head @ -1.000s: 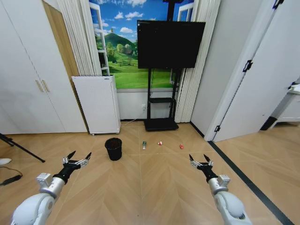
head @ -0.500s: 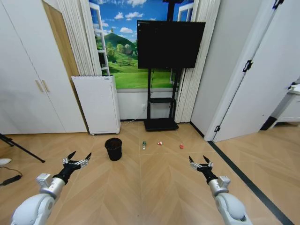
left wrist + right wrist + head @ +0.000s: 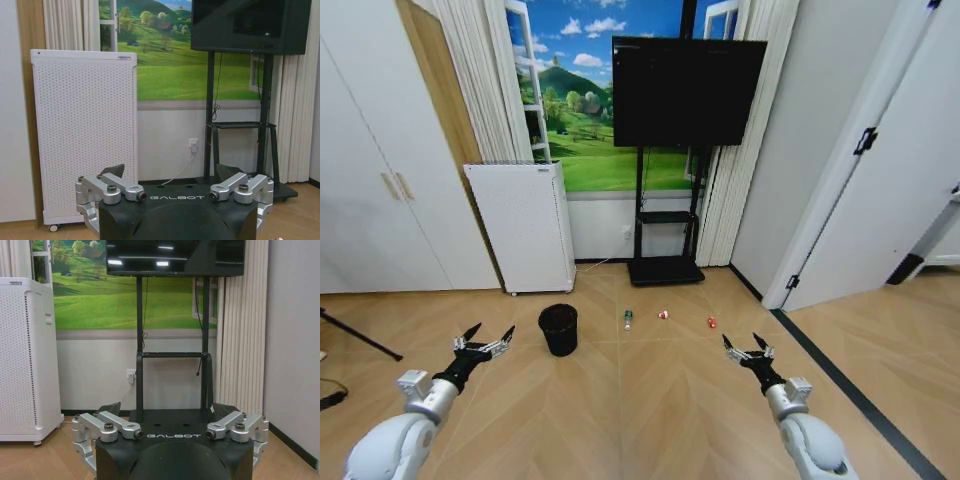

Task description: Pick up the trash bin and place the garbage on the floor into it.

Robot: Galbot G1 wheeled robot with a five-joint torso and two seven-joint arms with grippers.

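Note:
The trash bin (image 3: 559, 329), small, round and black, stands upright on the floor (image 3: 640, 400) ahead and a little left. The garbage lies in a row to its right: a green bottle (image 3: 628, 319), a red-and-white scrap (image 3: 663, 314) and a red piece (image 3: 711, 322). My left gripper (image 3: 490, 333) (image 3: 172, 172) hangs open above the floor, short of the bin and to its left. On the other side my right gripper (image 3: 744, 342) (image 3: 167, 409) is open too, short of the red piece. Both are empty.
A white perforated appliance (image 3: 525, 225) (image 3: 85, 135) stands against the back wall behind the bin. Beside it is a TV on a black stand (image 3: 685, 92) (image 3: 172, 355). A dark floor strip (image 3: 840, 375) runs along the right. A tripod leg (image 3: 360, 335) crosses the floor at far left.
The whole picture has shifted, so the camera has moved a little nearer the bin and the litter. Both arms keep the same pose, grippers open.

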